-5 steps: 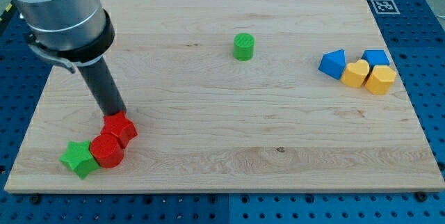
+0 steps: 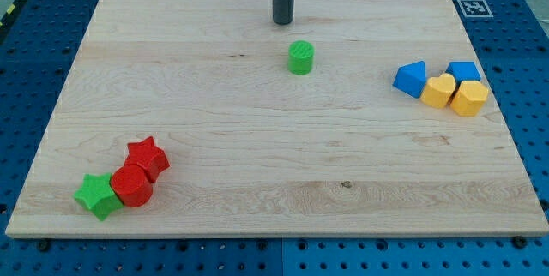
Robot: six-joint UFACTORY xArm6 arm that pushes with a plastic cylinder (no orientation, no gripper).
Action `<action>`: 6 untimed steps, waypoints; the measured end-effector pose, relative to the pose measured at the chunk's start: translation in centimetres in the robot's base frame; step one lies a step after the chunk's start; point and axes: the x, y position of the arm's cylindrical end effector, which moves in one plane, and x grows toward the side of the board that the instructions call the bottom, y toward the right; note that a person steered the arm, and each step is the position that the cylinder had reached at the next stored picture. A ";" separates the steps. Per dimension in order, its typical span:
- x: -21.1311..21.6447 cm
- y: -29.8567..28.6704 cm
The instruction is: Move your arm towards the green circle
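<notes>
The green circle [image 2: 301, 57] is a small green cylinder standing on the wooden board [image 2: 257, 165], above the middle of the view. My tip [image 2: 283, 22] is the lower end of a dark rod that comes down from the view's top edge. The tip stands just above and slightly left of the green circle, with a small gap between them. It touches no block.
A red star [image 2: 147, 157], a red cylinder [image 2: 132, 185] and a green star [image 2: 96, 195] cluster at the bottom left. A blue triangle [image 2: 411, 79], a blue block [image 2: 464, 72], a yellow heart [image 2: 440, 91] and a yellow hexagon [image 2: 469, 98] cluster at the right.
My rod has left the red star at the bottom left and moved up and right to just above the green circle. No block has moved.
</notes>
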 end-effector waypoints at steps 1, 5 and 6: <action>0.0 0.0; 1.5 0.0; 2.3 0.0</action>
